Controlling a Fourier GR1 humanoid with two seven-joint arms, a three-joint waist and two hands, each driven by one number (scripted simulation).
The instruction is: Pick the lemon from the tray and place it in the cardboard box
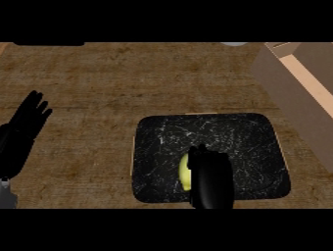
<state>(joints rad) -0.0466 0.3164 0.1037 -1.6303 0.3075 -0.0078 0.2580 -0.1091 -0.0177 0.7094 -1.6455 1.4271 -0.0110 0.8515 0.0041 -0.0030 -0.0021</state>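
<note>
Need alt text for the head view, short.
The right hand is over a yellow lemon on a black tray on a brown counter. A cardboard box stands at upper right; the left hand rests open at left.

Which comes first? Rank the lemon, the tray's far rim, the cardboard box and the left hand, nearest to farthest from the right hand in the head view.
From the right hand:
1. lemon, under its fingers.
2. tray far rim, above it.
3. cardboard box, upper right.
4. left hand, far left edge.
</note>
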